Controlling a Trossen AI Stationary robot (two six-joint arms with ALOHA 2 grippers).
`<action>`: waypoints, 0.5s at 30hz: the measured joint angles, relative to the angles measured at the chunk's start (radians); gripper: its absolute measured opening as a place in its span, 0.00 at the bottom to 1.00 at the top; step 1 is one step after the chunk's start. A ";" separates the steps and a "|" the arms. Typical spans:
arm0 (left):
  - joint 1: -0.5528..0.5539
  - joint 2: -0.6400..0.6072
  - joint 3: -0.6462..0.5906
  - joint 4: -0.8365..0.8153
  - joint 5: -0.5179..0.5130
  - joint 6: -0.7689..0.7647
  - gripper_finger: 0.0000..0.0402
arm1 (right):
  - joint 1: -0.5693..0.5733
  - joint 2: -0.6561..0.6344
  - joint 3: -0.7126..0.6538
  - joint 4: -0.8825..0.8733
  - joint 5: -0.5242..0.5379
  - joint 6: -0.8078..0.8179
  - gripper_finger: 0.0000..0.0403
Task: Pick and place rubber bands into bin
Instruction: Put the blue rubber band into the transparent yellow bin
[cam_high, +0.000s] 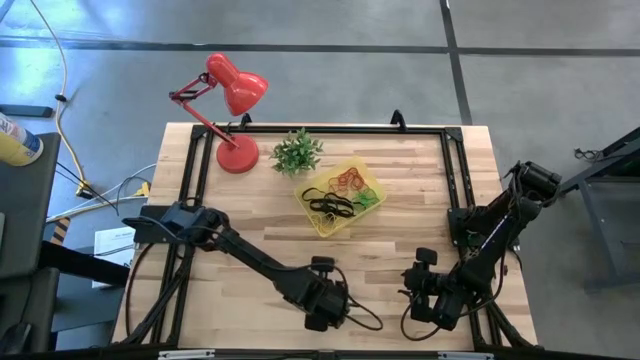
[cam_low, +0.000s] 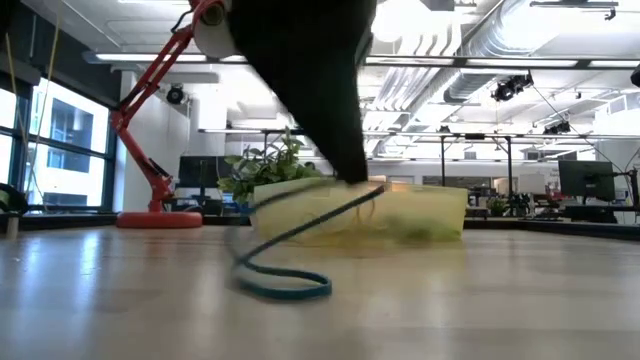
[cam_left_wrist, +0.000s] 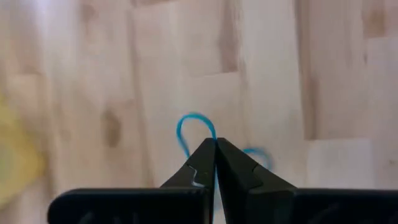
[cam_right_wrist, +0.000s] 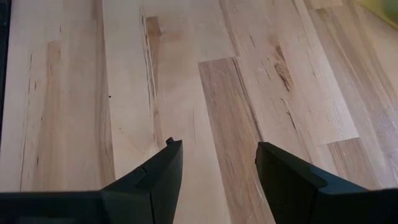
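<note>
Left wrist view and low view show the left claw (cam_left_wrist: 216, 149) clamped on a blue rubber band (cam_left_wrist: 194, 121) over the bench (cam_left_wrist: 323, 74); high view shows the bin (cam_high: 343, 196) well apart, right claw (cam_right_wrist: 217, 155) apart.

Blue rubber band (cam_left_wrist: 194, 122) in black left end effector (cam_left_wrist: 216, 149). Surface (cam_high: 250, 200) pale wood, streaky grain. Bin (cam_high: 318, 222) translucent yellow, holding black, orange, green bands (cam_high: 340, 195). Lamp (cam_high: 228, 100) red; plant (cam_high: 296, 152) green.
</note>
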 joint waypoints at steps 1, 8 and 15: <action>0.000 -0.004 0.014 -0.020 -0.016 0.007 0.00 | 0.000 0.000 0.000 0.001 0.000 0.000 0.48; 0.002 -0.012 0.138 -0.090 -0.137 0.061 0.00 | 0.000 0.000 0.000 0.002 0.001 -0.001 0.48; 0.002 -0.015 0.268 -0.140 -0.257 0.113 0.00 | 0.000 0.000 0.000 0.002 0.004 -0.002 0.48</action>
